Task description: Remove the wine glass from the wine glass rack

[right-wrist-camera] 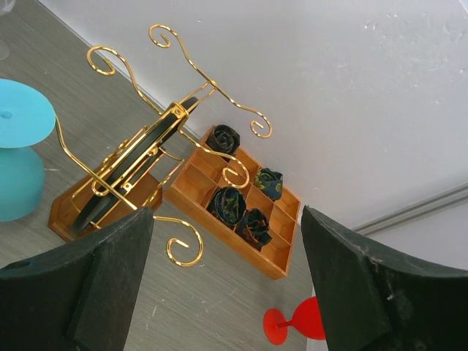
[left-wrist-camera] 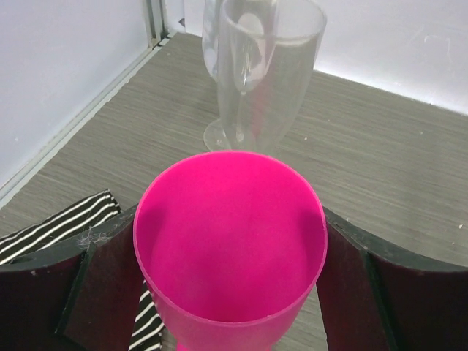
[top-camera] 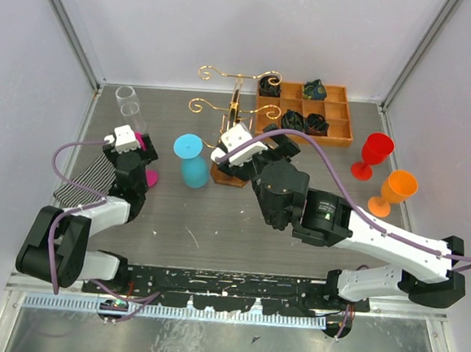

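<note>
Holding dark rolled bundles (right-wrist-camera: 223, 139) in four compartments: orange-brown wooden compartment tray (top-camera: 336, 112), just behind gold wire wine glass rack (right-wrist-camera: 157, 135) on brown wooden base. Magenta plastic wine glass (left-wrist-camera: 230, 234) upright at table's left, well apart from rack, between left gripper's open fingers. Right gripper (right-wrist-camera: 227, 219) spread wide, facing rack. Inverted teal glass (top-camera: 191, 168) just beside rack; clear glass (left-wrist-camera: 267, 66) behind magenta one.

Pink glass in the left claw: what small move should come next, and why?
Probably leave the pink glass on the table and back the claw away: the left gripper is open around its bowl, and it is already off the gold rack.
</note>
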